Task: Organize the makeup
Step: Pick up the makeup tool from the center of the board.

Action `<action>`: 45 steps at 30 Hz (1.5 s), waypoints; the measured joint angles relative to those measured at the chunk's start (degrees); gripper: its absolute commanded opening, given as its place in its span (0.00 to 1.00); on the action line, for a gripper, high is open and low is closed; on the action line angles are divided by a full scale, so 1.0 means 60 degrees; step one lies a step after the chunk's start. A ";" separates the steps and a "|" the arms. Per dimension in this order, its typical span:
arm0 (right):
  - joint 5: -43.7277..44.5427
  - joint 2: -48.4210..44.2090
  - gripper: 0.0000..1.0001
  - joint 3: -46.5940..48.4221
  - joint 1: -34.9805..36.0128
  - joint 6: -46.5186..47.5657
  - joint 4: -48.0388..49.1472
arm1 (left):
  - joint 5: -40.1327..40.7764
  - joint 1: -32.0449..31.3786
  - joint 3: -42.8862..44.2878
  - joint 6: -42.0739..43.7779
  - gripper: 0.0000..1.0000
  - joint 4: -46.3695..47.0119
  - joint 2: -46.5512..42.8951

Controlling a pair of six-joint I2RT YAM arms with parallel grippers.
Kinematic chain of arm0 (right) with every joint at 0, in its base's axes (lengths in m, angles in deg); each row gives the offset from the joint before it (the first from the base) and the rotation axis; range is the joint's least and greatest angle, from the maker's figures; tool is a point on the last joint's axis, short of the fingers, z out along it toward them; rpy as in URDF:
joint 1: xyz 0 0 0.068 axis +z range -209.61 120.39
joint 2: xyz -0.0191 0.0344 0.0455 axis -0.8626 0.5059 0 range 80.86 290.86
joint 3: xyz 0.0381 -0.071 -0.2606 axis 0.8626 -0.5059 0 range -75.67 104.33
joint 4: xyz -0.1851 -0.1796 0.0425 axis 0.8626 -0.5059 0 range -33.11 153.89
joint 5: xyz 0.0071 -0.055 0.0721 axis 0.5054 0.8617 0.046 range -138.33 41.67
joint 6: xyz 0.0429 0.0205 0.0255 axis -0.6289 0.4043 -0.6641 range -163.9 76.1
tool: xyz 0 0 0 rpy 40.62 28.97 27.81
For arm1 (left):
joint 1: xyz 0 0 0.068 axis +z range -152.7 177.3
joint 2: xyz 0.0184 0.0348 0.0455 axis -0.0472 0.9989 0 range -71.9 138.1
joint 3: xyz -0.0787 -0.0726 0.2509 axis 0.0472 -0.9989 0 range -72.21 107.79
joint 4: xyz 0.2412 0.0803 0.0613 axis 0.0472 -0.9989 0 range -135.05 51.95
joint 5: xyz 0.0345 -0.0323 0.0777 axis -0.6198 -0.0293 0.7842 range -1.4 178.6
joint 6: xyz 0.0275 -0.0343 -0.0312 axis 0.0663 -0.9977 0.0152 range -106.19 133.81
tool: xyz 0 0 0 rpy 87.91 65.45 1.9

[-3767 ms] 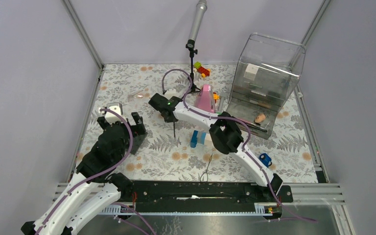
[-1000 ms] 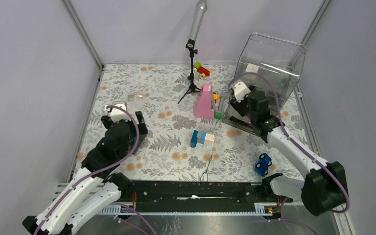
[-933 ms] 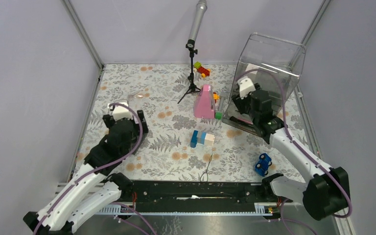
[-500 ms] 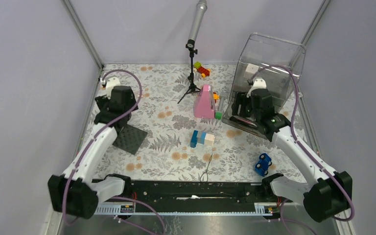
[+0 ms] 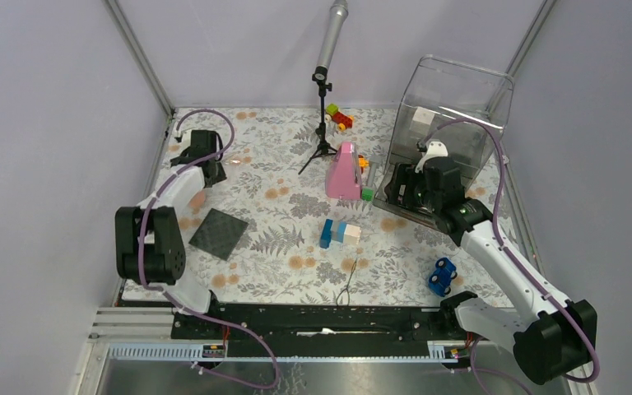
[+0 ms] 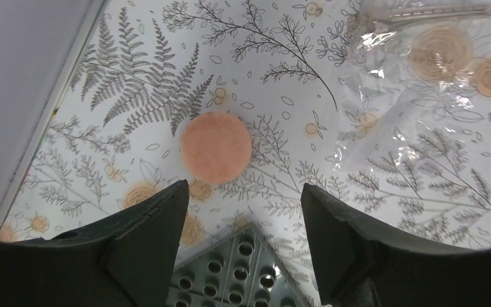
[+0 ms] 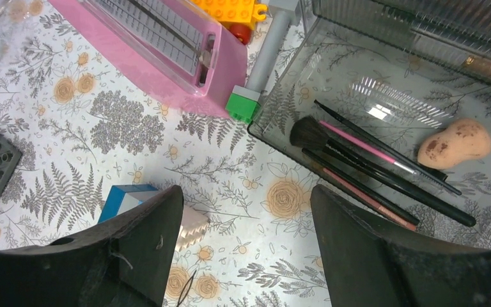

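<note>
Left pincer (image 6: pixel 243 188) is hanging spread wide and empty over the floral bench (image 6: pixel 102 96), and its wrist view is showing one round peach sponge (image 6: pixel 216 148) lying just ahead of the fingertips. Right pincer (image 7: pixel 246 192) is likewise gaping, gripping nothing. Its wrist view is revealing the smoky clear plastic tray (image 7: pixel 358 83), blocked by the arm from above, holding one fluffy black brush (image 7: pixel 307 133), one pink pencil (image 7: pixel 358 142), one peach egg-shaped sponge (image 7: pixel 454 144) and overlapping dark sticks too tangled to count.
</note>
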 measured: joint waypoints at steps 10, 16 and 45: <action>-0.0160 0.0051 0.82 -0.0109 -0.0004 -0.0080 -0.0040 | -0.0882 0.0933 0.0550 0.0146 0.55 0.0160 0.2291; -0.0255 0.0146 0.83 -0.0109 -0.0004 -0.0106 -0.0040 | -0.1144 0.1009 0.0579 0.0208 0.29 0.0168 0.2448; -0.3279 -0.0514 0.81 -0.0528 -0.0004 -0.1785 0.1078 | -0.4197 -0.4248 0.0171 0.1147 0.00 0.1089 -0.3781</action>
